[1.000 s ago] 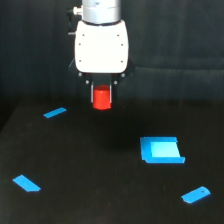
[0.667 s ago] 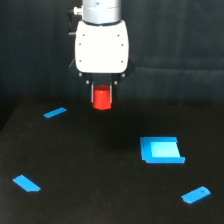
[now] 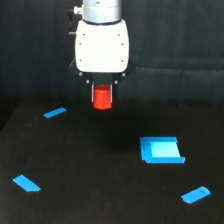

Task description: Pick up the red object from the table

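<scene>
The red object [image 3: 102,98] is a small stubby red-orange block, gripped between the two dark fingers [image 3: 93,95] of my gripper [image 3: 102,101]. The gripper hangs under the white wrist housing [image 3: 102,45] in the upper middle of the exterior view. It is shut on the block. The block appears to be held a little above the black table [image 3: 90,170], near the table's far edge. How far it is off the surface cannot be judged.
Flat blue pieces lie on the table: a square tray-like one [image 3: 161,150] at the exterior view's right, a small strip [image 3: 55,112] at the left, another [image 3: 26,183] at the lower left, and one [image 3: 196,194] at the lower right.
</scene>
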You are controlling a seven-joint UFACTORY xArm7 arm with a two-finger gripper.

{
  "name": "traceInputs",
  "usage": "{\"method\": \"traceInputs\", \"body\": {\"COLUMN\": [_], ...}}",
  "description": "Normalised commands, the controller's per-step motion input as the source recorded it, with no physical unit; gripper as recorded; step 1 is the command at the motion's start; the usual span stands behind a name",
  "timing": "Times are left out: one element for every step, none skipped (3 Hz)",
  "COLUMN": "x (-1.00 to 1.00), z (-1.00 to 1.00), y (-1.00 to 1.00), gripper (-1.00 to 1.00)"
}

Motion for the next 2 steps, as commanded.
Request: {"method": "traceInputs", "body": {"x": [0.06,-0.09], "z": [0.06,0.08], "y": [-0.15,-0.06], "gripper": [-0.99,-1.0]}}
